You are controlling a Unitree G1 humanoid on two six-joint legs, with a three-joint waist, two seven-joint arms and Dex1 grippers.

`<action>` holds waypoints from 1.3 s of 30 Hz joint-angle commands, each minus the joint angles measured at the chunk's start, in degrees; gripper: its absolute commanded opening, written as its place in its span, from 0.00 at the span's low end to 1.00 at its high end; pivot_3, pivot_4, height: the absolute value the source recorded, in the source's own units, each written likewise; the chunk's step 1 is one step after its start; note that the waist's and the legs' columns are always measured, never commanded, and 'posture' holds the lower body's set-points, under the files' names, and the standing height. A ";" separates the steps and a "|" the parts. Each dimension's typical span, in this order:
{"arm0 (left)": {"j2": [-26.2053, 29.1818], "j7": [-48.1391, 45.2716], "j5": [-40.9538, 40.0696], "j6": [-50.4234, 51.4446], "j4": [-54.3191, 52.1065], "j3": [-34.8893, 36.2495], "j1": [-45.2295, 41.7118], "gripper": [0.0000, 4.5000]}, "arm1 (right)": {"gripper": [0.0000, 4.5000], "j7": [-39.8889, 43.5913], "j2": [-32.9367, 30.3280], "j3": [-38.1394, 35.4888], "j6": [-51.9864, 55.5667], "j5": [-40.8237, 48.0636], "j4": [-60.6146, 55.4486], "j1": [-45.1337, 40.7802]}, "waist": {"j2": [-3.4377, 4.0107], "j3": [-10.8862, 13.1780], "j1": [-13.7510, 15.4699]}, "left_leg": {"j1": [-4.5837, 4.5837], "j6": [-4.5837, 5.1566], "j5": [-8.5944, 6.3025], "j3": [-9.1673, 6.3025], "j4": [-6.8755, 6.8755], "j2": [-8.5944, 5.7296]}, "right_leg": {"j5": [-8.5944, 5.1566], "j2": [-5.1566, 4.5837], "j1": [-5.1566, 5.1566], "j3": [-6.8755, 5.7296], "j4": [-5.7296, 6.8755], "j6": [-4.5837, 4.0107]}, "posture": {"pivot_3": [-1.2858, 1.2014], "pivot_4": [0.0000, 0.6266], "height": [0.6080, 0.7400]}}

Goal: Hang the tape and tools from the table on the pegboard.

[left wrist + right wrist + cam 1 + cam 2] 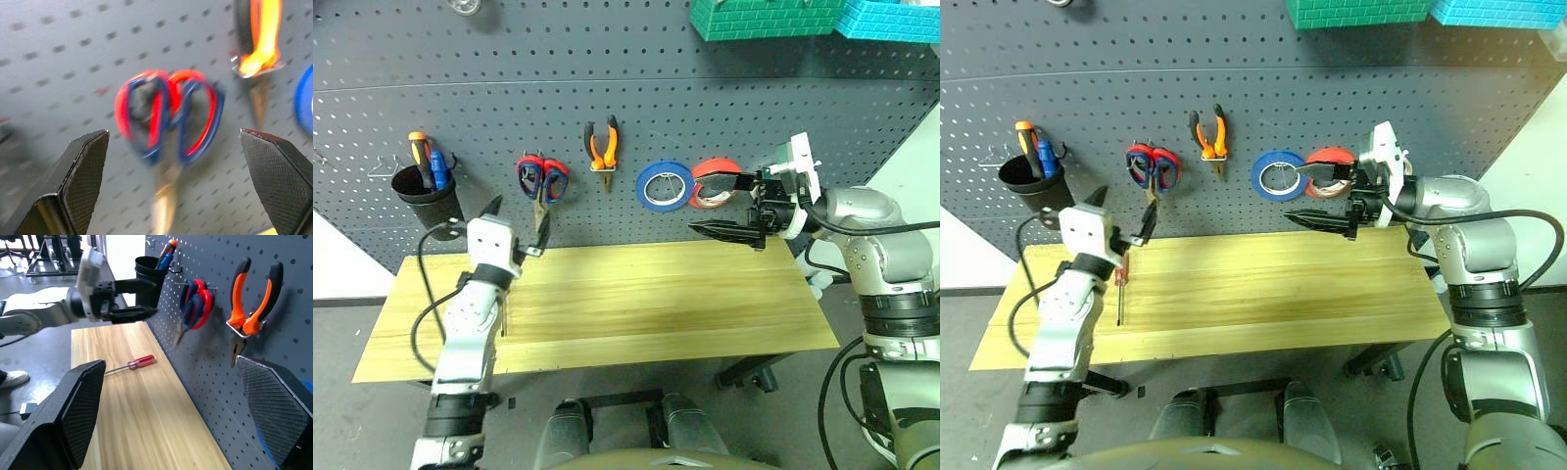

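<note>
**Scissors hung; screwdriver left on the counter**

The scissors (542, 182) hang on the pegboard (724, 108) beside the pliers (601, 145); they look blurred in the left wrist view, so they may be swinging. Your left end effector (516, 227) stands just before them, jaws spread and empty. The red-handled screwdriver (131, 364) lies on the counter (656, 304) near that arm. The right end effector (736, 206) hovers open by the red roll (713, 183). Next, lower the left arm and align its jaws across the slim handle.

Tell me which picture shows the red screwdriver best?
The right wrist view: the screwdriver lies whole on the bare table, red handle and thin shaft clear. In the right eye view nearly all of it shows beside the left arm. The left eye view barely shows it.
</note>
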 commanded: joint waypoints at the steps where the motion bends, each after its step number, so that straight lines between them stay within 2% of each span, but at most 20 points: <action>1: 1.01 0.59 -0.54 -1.36 -4.14 3.17 3.29 0.99 | 1.00 0.31 0.29 -0.89 -0.31 1.30 -1.50 -1.55 | 0.00 0.00 0.10 | 0.00 0.00 0.00 0.00 0.02 0.00 | 0.00 0.00 0.00 0.00 -0.01 0.00 | 0.55 0.12 1.00; 5: 0.24 3.93 0.16 1.88 -4.15 6.28 7.31 0.99 | 1.00 1.58 0.95 1.43 -0.79 0.21 -0.91 -1.56 | 0.00 0.00 0.29 | 0.00 -0.02 -0.01 0.02 0.02 -0.01 | -0.03 -0.05 0.03 0.00 -0.09 0.04 | 0.56 0.13 1.00; 7: -1.34 7.35 -0.61 6.72 -3.54 8.04 7.41 0.99 | 1.00 2.18 0.88 4.20 -0.11 -1.38 -1.02 -1.32 | 0.00 0.00 0.33 | 0.00 -0.02 -0.02 0.01 0.02 0.00 | -0.12 -0.05 0.03 -0.01 -0.12 0.18 | 0.57 0.14 1.00; 14: -2.39 13.14 3.43 21.44 -3.30 6.86 6.39 0.99 | 1.00 0.80 2.99 14.45 5.94 -5.58 -2.92 -1.85 | 0.00 0.03 0.46 | -0.02 -0.07 -0.05 -0.01 -0.02 0.00 | -0.13 -0.06 -0.02 -0.02 -0.14 0.19 | 0.59 0.18 1.00; 18: -2.16 11.80 0.41 31.48 -1.18 7.58 2.83 0.99 | 1.00 -1.54 7.77 17.54 6.89 -7.40 -0.93 -3.18 | -0.01 0.15 0.53 | -0.03 -0.18 -0.12 -0.08 -0.03 0.00 | -0.13 -0.03 -0.05 -0.04 -0.13 0.18 | 0.60 0.23 1.00; 25: -2.45 13.49 0.78 39.78 4.83 6.13 -4.91 0.99 | 1.00 -5.19 16.95 21.41 0.52 -13.70 9.27 -5.07 | -0.17 1.35 1.67 | -0.05 -0.19 -0.13 -0.14 -0.11 0.00 | -0.15 -0.04 -0.11 -0.06 -0.12 0.17 | 0.61 0.33 1.00; 30: -2.87 17.41 0.97 48.35 7.37 7.39 -10.70 0.99 | 1.00 -4.43 18.60 21.89 -0.88 -15.58 12.14 -6.04 | -0.11 3.49 3.21 | -0.18 -0.02 -0.03 -0.16 -0.10 -0.01 | -0.15 -0.03 -0.27 -0.06 -0.04 0.16 | 0.61 0.40 1.00; 33: -2.34 17.41 -0.55 51.71 9.04 8.76 -14.56 0.99 | 1.00 -3.75 18.39 22.24 1.14 -15.43 10.82 -5.55 | -0.02 4.15 3.56 | -0.81 0.01 -0.01 -0.19 -0.10 0.00 | -0.09 -0.01 -0.81 -0.08 0.02 0.04 | 0.61 0.44 1.00; 39: 2.67 12.56 -1.03 56.33 17.21 6.87 -22.48 0.99 | 1.00 -6.76 20.05 21.20 2.11 -17.07 13.82 -6.73 | -0.11 6.69 3.35 | -0.99 0.01 0.00 -0.27 -0.08 -0.02 | -0.15 -0.02 -0.92 -0.16 0.09 0.04 | 0.60 0.50 1.00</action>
